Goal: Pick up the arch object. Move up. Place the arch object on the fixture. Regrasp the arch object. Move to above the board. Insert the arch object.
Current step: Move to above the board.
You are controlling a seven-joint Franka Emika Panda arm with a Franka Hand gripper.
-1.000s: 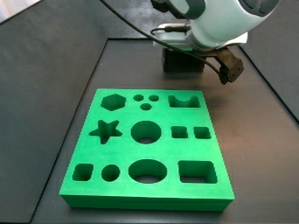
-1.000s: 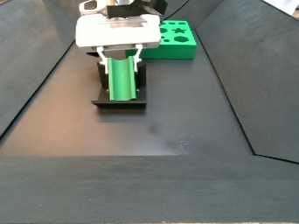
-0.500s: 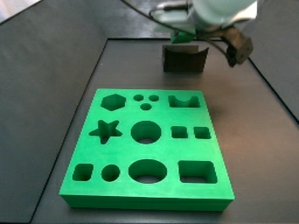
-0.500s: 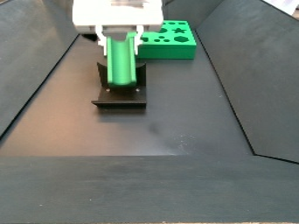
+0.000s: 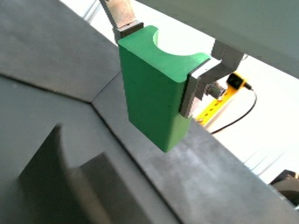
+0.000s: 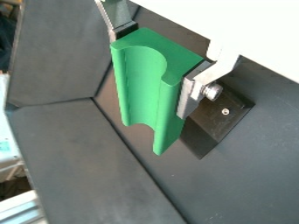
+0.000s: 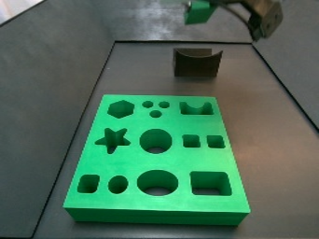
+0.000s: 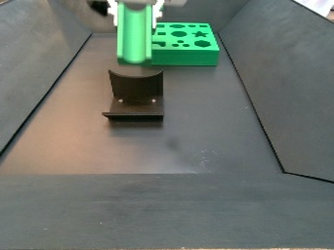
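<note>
My gripper is shut on the arch object, a green block with a curved notch in its end; both wrist views show the silver fingers clamping its sides. In a side view the arch object hangs upright above the fixture, clear of it. In a side view the arch object and the gripper sit at the top edge, high above the dark fixture. The board lies flat nearer the front, its cut-outs empty.
The dark floor is bounded by sloping dark walls on both sides. In a side view the board lies behind the fixture. A yellow strip shows beyond a finger in a wrist view.
The gripper has risen straight up with the arch object, from down at the fixture to well above it. The fixture and the board have not moved.
</note>
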